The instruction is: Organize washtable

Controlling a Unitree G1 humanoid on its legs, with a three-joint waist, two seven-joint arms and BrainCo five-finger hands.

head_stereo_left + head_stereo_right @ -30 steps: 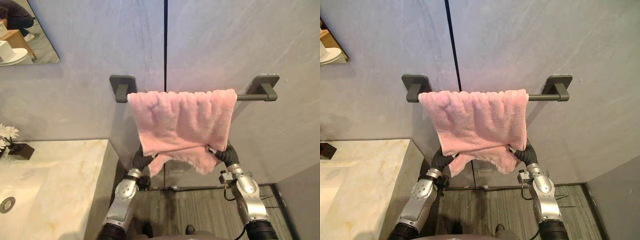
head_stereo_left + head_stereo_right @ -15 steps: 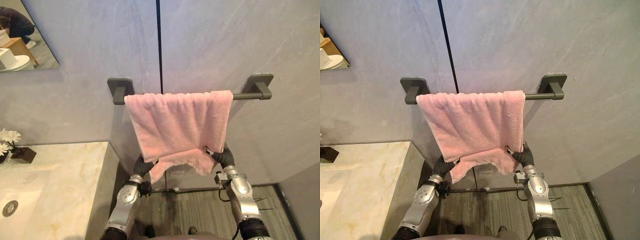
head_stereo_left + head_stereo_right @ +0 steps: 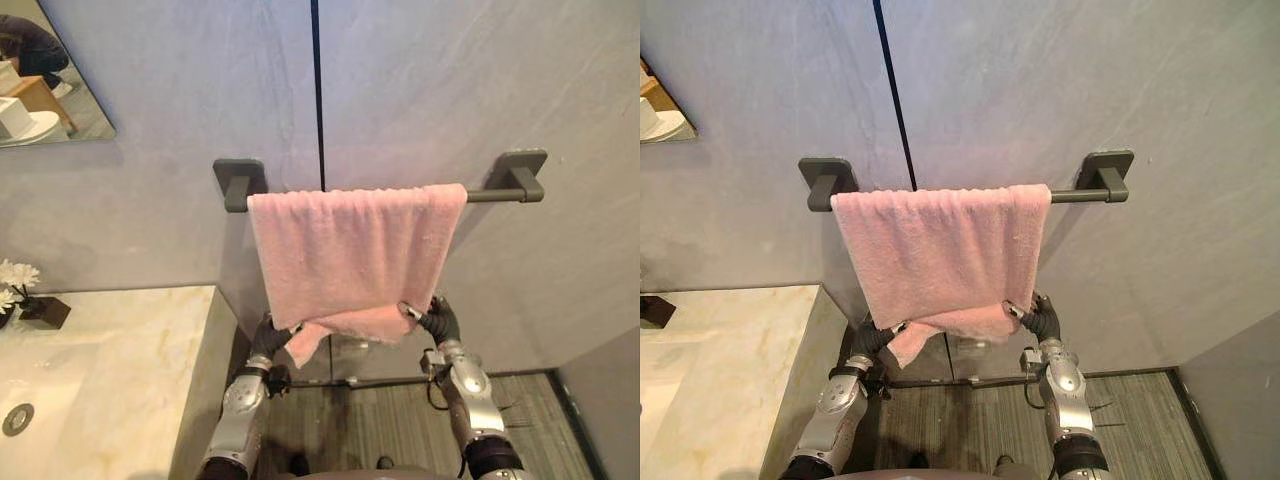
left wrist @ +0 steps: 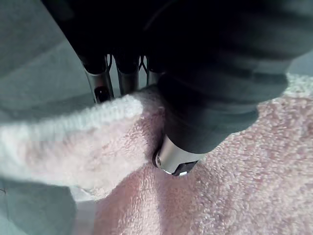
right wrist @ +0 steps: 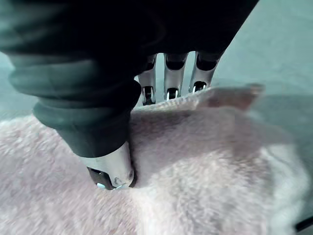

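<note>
In the left eye view I have the pink towel (image 3: 350, 250) draped over the towel bar (image 3: 495, 194) beside the counter (image 3: 120, 360). My left hand (image 3: 268, 338) and right hand (image 3: 432, 318) are at its lower corners. The hem hangs lower at the left corner, so I judge an uneven downward pull could skew the towel or drag it off the bar onto the floor (image 3: 390, 420).

In the right eye view the towel sits close to the left bracket (image 3: 825, 180), with bare bar on the right. A sideways tug could bunch it against that bracket.

In the left wrist view, my fingers (image 4: 100, 81) go behind the cloth and the thumb (image 4: 171, 159) presses its front, opening to let go of the towel's edge.

In the right wrist view it is the same: fingers (image 5: 168, 81) behind, thumb (image 5: 111, 172) in front, opening to let go of the towel.
</note>
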